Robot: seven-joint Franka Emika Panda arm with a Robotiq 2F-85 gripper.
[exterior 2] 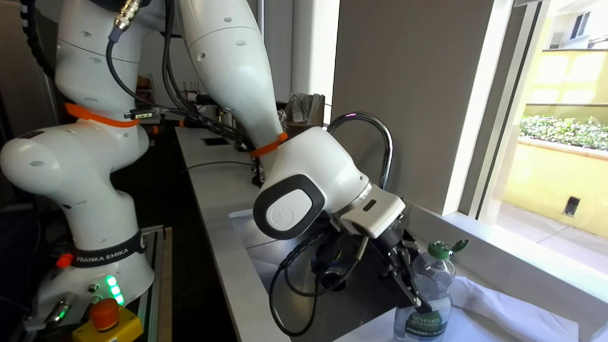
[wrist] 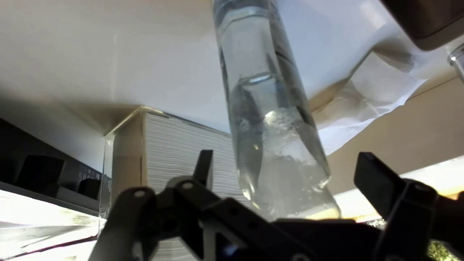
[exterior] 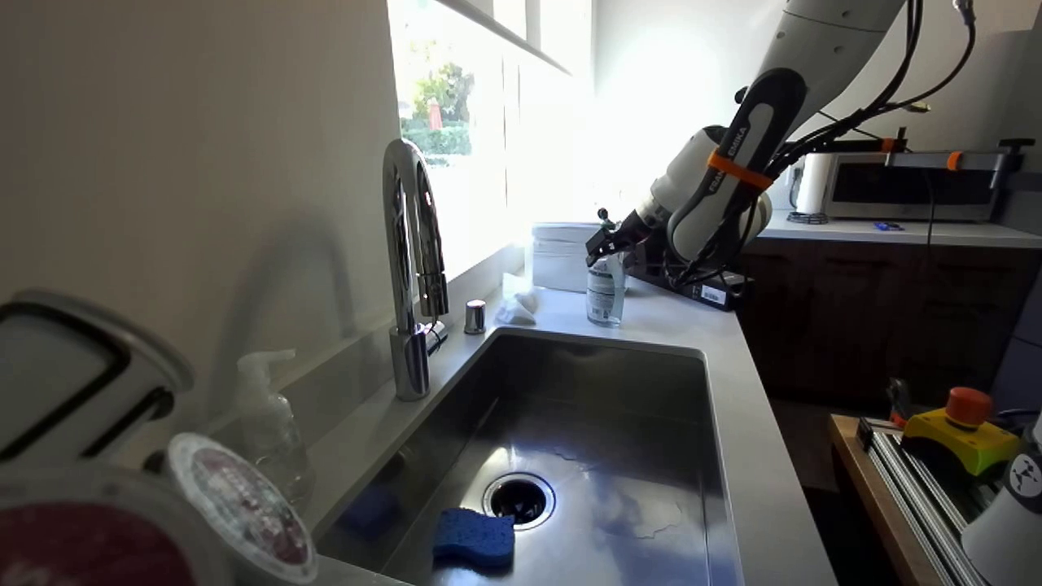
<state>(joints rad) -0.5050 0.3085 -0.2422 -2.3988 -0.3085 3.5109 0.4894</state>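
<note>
Gripper [wrist: 286, 161]: released, jaws spread wide; wrist view shows a gap on either side of the Seventh Generation bottle [exterior 2: 439, 289] standing between them. Bottle upright on the white countertop [exterior: 765, 456], green flip-top cap [exterior 2: 438, 250] with lid up. From it, wrist view: crumpled paper towel [wrist: 377, 90] at 3 o'clock, stack of white layered sheets [wrist: 181, 145] at 8. Farther, in an exterior view: stainless sink [exterior: 602, 423], bottle beyond its 12 o'clock rim; chrome faucet [exterior: 399, 260] at 10 o'clock; blue sponge [exterior: 475, 537] inside, at 8 o'clock of the drain [exterior: 519, 498].

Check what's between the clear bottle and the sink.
A narrow, bare strip of white countertop lies between the clear bottle and the sink, seen in an exterior view.
</note>
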